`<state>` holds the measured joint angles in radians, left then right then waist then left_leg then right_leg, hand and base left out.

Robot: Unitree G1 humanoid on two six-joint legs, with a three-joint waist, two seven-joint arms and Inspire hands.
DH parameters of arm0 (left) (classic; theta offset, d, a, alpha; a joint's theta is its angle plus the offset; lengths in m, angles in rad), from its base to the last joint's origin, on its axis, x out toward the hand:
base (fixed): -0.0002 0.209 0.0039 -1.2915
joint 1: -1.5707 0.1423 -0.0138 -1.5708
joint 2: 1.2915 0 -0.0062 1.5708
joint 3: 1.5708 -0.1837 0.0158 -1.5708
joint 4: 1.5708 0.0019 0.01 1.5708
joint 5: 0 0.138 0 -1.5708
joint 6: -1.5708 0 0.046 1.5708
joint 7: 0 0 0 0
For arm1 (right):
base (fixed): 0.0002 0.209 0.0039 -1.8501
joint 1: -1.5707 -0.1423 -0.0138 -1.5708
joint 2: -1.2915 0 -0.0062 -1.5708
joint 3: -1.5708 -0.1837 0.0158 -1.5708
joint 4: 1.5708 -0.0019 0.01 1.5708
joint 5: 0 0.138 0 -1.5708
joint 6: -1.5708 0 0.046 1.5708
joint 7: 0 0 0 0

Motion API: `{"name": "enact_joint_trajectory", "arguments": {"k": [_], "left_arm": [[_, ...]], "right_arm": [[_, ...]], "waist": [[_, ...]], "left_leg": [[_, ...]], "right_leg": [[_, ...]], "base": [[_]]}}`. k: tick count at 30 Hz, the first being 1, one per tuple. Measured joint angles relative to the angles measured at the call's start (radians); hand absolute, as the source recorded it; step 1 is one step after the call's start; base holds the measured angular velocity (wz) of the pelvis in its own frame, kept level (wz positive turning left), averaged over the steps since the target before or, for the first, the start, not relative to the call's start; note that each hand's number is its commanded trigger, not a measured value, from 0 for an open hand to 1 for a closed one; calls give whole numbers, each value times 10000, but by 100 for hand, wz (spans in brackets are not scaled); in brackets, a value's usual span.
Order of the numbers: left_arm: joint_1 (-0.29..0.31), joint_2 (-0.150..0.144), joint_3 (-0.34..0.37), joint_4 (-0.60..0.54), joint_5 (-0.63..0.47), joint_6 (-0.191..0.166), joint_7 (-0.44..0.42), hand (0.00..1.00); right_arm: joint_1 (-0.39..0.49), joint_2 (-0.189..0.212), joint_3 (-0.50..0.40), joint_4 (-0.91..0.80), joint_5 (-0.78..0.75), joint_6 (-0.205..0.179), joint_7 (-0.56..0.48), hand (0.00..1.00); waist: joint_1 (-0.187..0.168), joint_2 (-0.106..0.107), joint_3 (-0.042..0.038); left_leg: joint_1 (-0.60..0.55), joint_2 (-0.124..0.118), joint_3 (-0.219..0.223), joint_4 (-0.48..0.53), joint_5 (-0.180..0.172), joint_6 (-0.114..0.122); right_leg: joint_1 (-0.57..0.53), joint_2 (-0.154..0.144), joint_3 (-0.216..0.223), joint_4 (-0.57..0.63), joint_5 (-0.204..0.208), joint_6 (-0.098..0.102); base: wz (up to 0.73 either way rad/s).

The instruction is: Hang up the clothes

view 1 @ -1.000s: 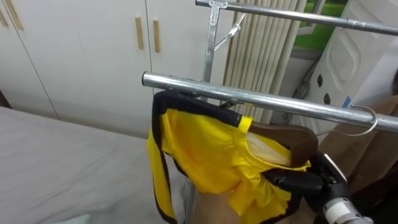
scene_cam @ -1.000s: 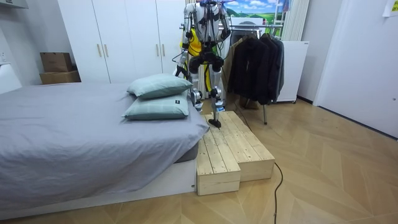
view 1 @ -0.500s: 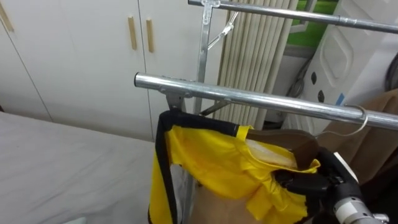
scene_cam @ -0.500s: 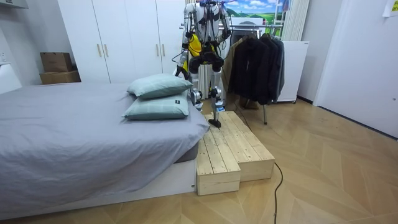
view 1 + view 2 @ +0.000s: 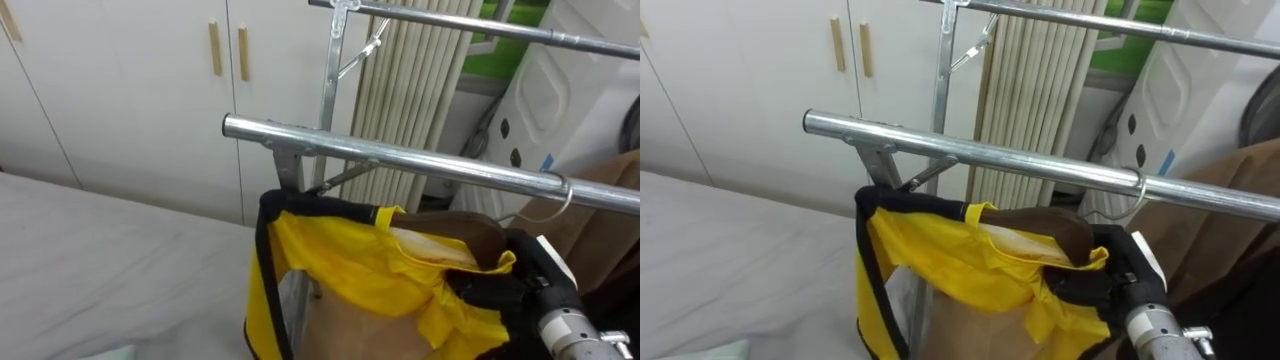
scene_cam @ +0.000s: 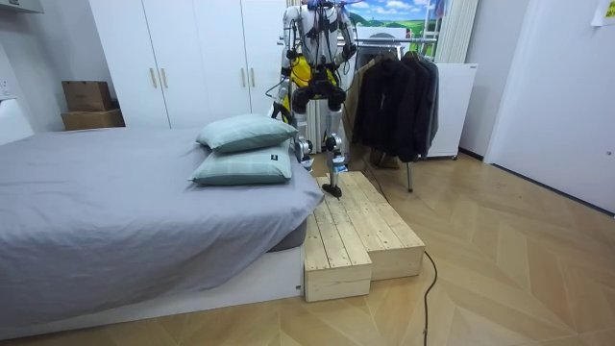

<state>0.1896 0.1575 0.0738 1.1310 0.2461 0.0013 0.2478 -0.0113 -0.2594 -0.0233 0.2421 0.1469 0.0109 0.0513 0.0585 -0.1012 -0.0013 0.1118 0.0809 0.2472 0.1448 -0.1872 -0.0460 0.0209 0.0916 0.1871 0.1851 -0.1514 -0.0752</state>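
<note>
A yellow garment with black trim (image 5: 345, 260) hangs on a wooden hanger (image 5: 470, 232) just below the lower metal rail (image 5: 400, 160) of the clothes rack. The hanger's wire hook (image 5: 556, 198) loops over that rail near its right part. My right hand (image 5: 500, 292) comes in from the lower right, its dark fingers curled round the garment's bunched right side at the hanger's end. The garment's left side hangs free, with a black edge trailing down. In the room view I stand on the wooden platform (image 6: 351, 226) facing the rack, the yellow garment (image 6: 302, 69) at chest height.
A second, higher rail (image 5: 480, 25) crosses above. White wardrobe doors (image 5: 120, 90) stand behind on the left, and a grey bed (image 5: 110, 270) lies below them. Dark coats (image 6: 399, 101) hang on the rack's far part. A brown garment (image 5: 610, 200) hangs to the right.
The garment and hanger have sunk below the rail, from touching it to hanging under it. The hook has slid a little left along the rail. My right hand keeps its hold.
</note>
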Motion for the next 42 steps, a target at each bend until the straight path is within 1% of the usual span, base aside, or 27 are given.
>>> {"name": "enact_joint_trajectory", "arguments": {"k": [9,13,19,26,33,35,39,42], "left_arm": [[54,4,-14,-126,-1,61,0,0],[55,8,-15,-124,-1,70,0,0],[23,8,-14,-132,-1,162,-24,0],[15,48,12,-129,17,233,-195,0],[13,59,11,-139,29,344,-221,0],[9,59,12,-142,29,363,-220,0],[29,62,11,-134,29,411,-219,0],[71,62,12,-128,26,416,-217,0]], "right_arm": [[7,1,13,218,21,1,-158,0],[241,4,22,387,10,50,-121,0],[322,4,19,528,9,52,-114,0],[345,2,2,534,-386,53,40,0],[343,-2,-28,629,-296,56,274,0],[343,0,-25,662,-296,55,281,0],[328,0,-20,931,-274,51,290,0],[342,0,-22,991,68,52,287,0]], "waist": [[-21,-11,7],[-8,-30,10],[-34,-29,17],[-59,-34,17],[-111,-30,18],[-175,-11,25],[-227,-16,11],[-254,-4,6]], "left_leg": [[6,0,1,0,0,0],[6,0,2,0,0,0],[7,2,5,0,0,0],[13,0,10,0,0,0],[13,0,8,0,0,0],[13,0,6,0,0,0],[14,0,3,0,0,0],[21,1,24,0,0,0]], "right_leg": [[1,1,12,2,-1,0],[1,0,15,2,-1,0],[0,10,37,3,-1,0],[0,7,43,3,-1,0],[0,6,35,4,-1,0],[0,3,27,1,-1,0],[0,4,25,5,-1,0],[0,5,30,5,-1,0]], "base": [[0],[0],[0],[0],[0],[0],[0],[0]]}}
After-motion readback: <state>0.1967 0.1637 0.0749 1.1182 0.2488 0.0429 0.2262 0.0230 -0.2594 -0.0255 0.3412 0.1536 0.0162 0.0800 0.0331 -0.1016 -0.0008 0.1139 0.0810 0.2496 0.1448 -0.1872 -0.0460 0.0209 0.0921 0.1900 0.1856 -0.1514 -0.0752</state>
